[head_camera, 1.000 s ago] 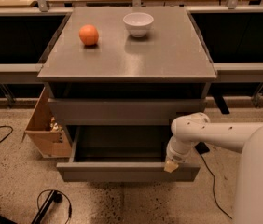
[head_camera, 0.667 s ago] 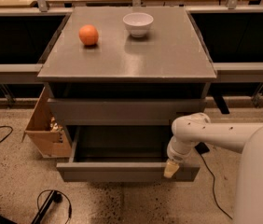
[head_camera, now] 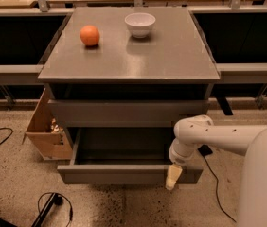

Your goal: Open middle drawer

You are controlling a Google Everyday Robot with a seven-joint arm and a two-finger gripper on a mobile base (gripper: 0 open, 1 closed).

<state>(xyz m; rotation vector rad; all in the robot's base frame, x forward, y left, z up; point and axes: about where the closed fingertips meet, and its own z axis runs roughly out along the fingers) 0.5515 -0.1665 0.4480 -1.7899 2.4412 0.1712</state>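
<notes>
The grey cabinet has stacked drawer fronts. The uppermost front sits nearly closed. Below it the middle drawer is pulled well out toward me, and its grey box interior shows empty. My gripper hangs from the white arm at the right part of the drawer's front panel, its cream tip lying against the panel's top edge and face. The lowest front is hidden under the open drawer.
An orange and a white bowl sit on the cabinet top. A wooden box stands on the floor at the left of the cabinet. Black cables lie on the speckled floor at the front left. Dark counters flank both sides.
My gripper has opened wider at the drawer's front panel. The drawer stays open about as far as before.
</notes>
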